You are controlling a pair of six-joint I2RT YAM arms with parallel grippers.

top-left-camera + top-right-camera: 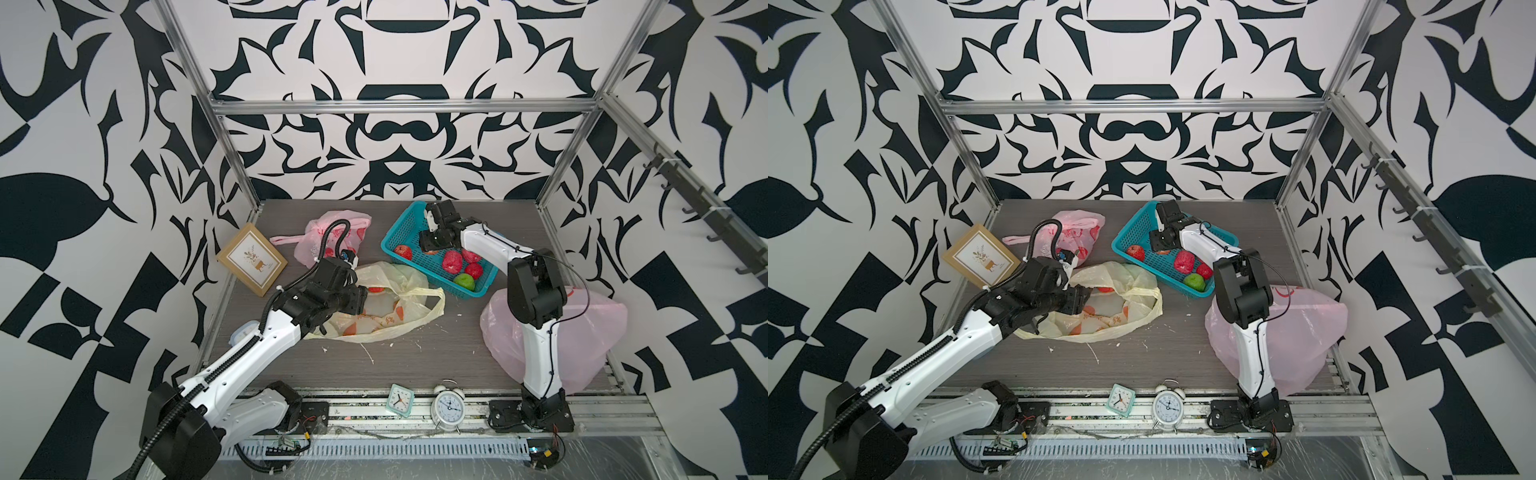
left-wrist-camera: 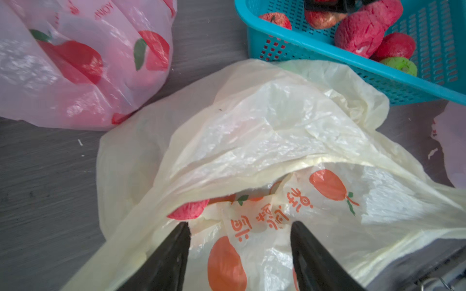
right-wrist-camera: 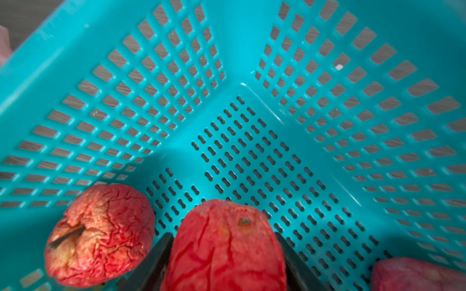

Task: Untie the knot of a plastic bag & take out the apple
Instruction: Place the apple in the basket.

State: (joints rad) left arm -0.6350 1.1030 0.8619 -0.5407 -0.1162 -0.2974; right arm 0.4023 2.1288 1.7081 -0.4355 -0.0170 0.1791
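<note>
A pale yellow plastic bag (image 1: 399,307) (image 2: 252,126) printed with oranges lies mid-table, its mouth loose and its handles apart. A red apple (image 2: 189,211) (image 1: 376,289) peeks from under its top layer. My left gripper (image 2: 239,224) (image 1: 365,297) hovers at the bag's mouth, open, with only plastic between the fingers. My right gripper (image 3: 223,235) (image 1: 430,249) is down inside the teal basket (image 1: 399,226). Its jaws are open, flanking a wrinkled red apple (image 3: 224,252) that sits on the basket floor.
Another wrinkled apple (image 3: 100,231), more red ones and a green one (image 1: 464,281) lie in the basket. A tied pink bag (image 1: 332,232) sits behind the yellow one. A large pink bag (image 1: 590,332) is at the right. A picture frame (image 1: 251,259) leans left. Two clocks (image 1: 401,400) stand in front.
</note>
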